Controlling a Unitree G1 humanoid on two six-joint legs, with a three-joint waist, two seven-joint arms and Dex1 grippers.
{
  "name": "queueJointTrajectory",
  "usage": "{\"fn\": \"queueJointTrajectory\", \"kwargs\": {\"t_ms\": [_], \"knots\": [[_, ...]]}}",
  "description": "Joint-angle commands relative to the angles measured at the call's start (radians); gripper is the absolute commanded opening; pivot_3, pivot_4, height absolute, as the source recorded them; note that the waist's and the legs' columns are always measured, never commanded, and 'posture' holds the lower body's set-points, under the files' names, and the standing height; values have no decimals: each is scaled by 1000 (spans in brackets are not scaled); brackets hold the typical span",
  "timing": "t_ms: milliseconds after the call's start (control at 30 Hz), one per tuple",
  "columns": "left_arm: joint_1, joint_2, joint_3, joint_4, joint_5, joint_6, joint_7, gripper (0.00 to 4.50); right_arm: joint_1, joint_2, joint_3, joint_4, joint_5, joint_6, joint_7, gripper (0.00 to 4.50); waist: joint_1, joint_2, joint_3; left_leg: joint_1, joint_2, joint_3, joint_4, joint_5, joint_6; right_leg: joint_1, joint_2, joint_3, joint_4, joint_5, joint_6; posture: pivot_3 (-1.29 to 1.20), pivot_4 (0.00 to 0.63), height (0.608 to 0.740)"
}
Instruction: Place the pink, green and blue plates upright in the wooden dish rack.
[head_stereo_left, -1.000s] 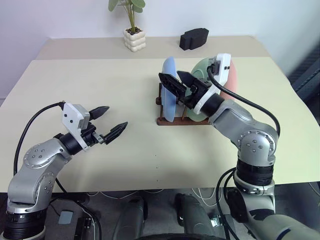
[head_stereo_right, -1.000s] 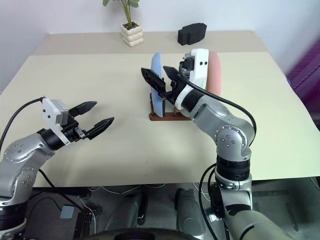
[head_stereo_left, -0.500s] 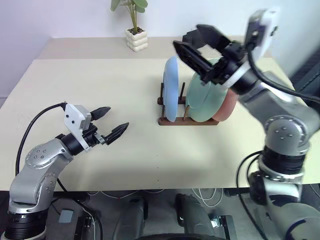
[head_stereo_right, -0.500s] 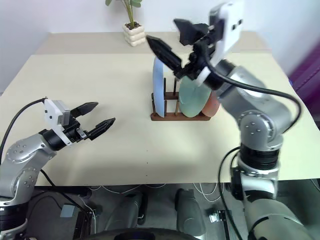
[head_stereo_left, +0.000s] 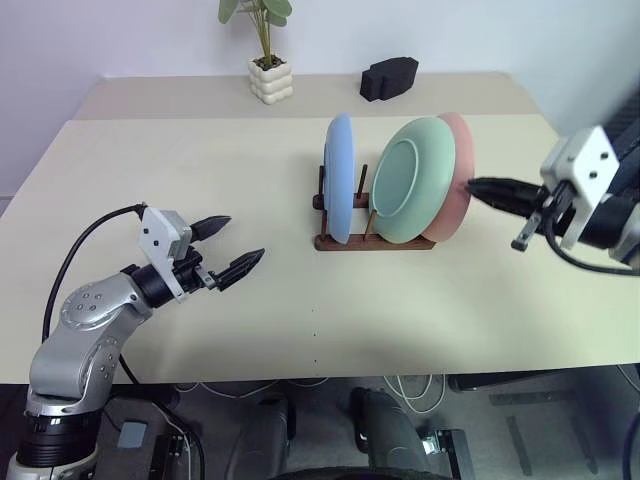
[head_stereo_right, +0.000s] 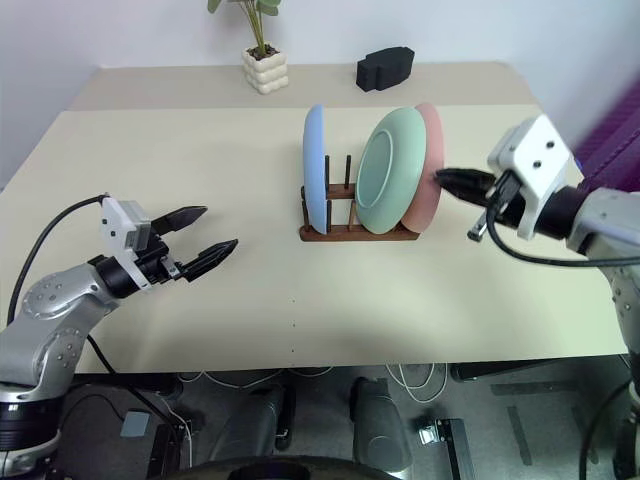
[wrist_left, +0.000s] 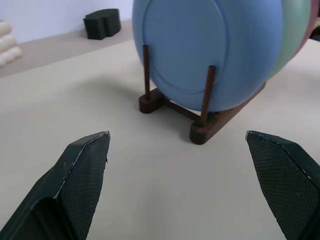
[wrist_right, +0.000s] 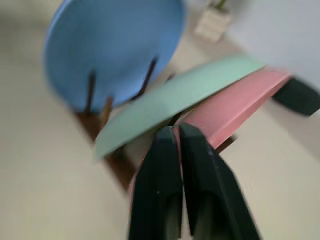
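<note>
Now all three plates stand on edge in the small dark brown wooden dish rack (head_stereo_left: 372, 241) near the middle of the pale beige table (head_stereo_left: 200, 160). At the rack's nine o'clock end sits the round sky-blue plate (head_stereo_left: 339, 178), upright between the pegs. Toward three o'clock, the round mint-green plate (head_stereo_left: 410, 195) leans back against the round salmon-pink plate (head_stereo_left: 459, 175), the two touching. The right claw (head_stereo_left: 490, 189) hovers just beside the pink plate's rim at three o'clock, its two black fingers pressed together and holding nothing. The left claw (head_stereo_left: 227, 245) hangs above the table well apart at the rack's eight o'clock, spread wide and empty. At twelve o'clock, far back, stand a potted green plant in a white knobbly pot (head_stereo_left: 268, 70) and a black block (head_stereo_left: 388, 77).
</note>
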Motion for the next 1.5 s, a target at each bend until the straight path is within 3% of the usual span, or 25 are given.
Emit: {"fn": "queueJointTrajectory", "kwargs": {"t_ms": [33,300,667,1233,1500], "knots": [[-28,2,-15,4,11,-29,-17,4500,25,-20,-37,-81,-15,-13,9,36,1,0,0,0,0,0,0,0,0,0,0,0,0,0,0,0,150,730],[-35,-5,-25,-5,0,-30,-32,4500,41,-1,43,-71,-134,-45,-19,36,2,0,0,0,1,0,1,0,0,0,0,0,0,0,0,0,150,730],[14,1,-6,-52,-14,-21,-32,4500,9,49,106,-10,-182,-111,-7,36,2,0,0,0,0,-1,1,0,0,0,0,0,0,0,0,0,150,730],[27,-1,-10,-63,-11,-20,-17,4500,-76,125,162,-73,-145,-112,8,36,2,0,0,0,0,-1,2,0,0,1,0,0,0,0,0,0,150,730],[28,-6,-19,-61,-5,-24,-9,4500,-102,129,122,-80,-119,-105,3,36,2,0,0,0,0,-1,2,0,0,1,0,0,0,0,0,0,150,730]]}}
